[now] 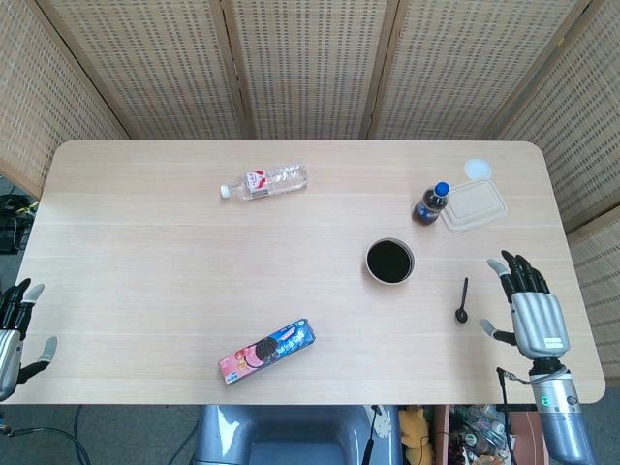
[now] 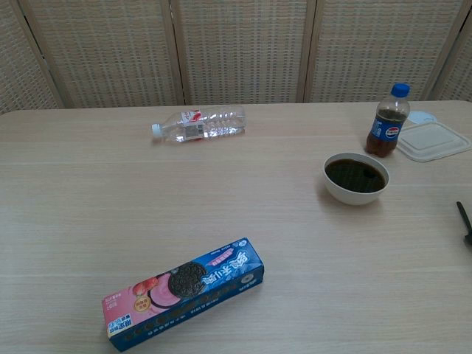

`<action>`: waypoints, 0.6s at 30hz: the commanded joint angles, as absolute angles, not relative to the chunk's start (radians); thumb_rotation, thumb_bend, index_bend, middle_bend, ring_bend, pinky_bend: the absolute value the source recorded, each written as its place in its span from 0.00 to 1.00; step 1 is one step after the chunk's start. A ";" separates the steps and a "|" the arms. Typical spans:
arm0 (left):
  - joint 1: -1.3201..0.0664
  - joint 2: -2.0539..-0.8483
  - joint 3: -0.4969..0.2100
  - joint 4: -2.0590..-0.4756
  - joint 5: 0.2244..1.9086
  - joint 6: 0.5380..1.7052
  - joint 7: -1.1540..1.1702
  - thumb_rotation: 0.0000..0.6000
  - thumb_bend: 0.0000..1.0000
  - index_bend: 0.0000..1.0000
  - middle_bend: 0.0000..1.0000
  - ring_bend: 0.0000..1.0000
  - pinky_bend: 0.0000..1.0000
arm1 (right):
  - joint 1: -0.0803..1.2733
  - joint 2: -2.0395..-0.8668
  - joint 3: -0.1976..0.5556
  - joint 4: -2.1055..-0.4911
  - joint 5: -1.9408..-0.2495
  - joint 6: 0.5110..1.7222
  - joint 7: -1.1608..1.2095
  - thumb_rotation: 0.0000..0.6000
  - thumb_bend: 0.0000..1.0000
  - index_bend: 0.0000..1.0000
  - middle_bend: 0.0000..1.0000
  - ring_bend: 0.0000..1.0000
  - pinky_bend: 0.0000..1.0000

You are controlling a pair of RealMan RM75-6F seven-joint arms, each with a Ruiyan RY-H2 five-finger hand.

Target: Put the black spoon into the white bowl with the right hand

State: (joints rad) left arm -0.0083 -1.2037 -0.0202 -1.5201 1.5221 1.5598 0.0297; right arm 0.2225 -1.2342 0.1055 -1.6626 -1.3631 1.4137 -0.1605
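The black spoon point(image 1: 462, 301) lies on the table right of the white bowl point(image 1: 389, 262), handle pointing away from me; only its edge point(image 2: 464, 223) shows at the chest view's right border. The bowl point(image 2: 356, 177) holds dark liquid. My right hand point(image 1: 529, 300) hovers open, fingers spread, just right of the spoon and apart from it. My left hand point(image 1: 17, 325) sits open at the table's near left edge, holding nothing. Neither hand appears in the chest view.
A cola bottle point(image 1: 431, 203) stands behind the bowl beside a flat, clear plastic lid and a small round lid point(image 1: 478, 170). A clear water bottle point(image 1: 264, 182) lies at the far middle. A cookie box point(image 1: 266, 351) lies near the front edge.
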 commanded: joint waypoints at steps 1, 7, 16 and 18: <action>-0.008 -1.204 -0.020 -1.520 1.523 1.560 0.030 1.00 0.40 0.00 0.00 0.00 0.00 | 0.222 -1.233 0.106 -1.664 -1.363 1.412 -0.161 1.00 0.26 0.15 0.15 0.05 0.18; -0.007 -1.201 -0.020 -1.522 1.528 1.566 0.030 1.00 0.40 0.00 0.00 0.00 0.00 | 0.219 -1.229 0.107 -1.669 -1.366 1.407 -0.166 1.00 0.26 0.15 0.18 0.12 0.21; -0.007 -1.196 -0.022 -1.523 1.530 1.570 0.028 1.00 0.40 0.00 0.00 0.00 0.00 | 0.243 -1.203 0.109 -1.674 -1.377 1.360 -0.184 1.00 0.33 0.16 0.50 0.49 0.59; -0.008 -1.196 -0.022 -1.523 1.532 1.570 0.028 1.00 0.40 0.00 0.00 0.00 0.00 | 0.271 -1.184 0.101 -1.678 -1.375 1.296 -0.192 1.00 0.39 0.20 0.64 0.64 0.71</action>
State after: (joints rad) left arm -0.0077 -1.1961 -0.0218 -1.5228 1.5316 1.5698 0.0281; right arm 0.2466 -1.2017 0.1068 -1.6743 -1.3768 1.3470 -0.1842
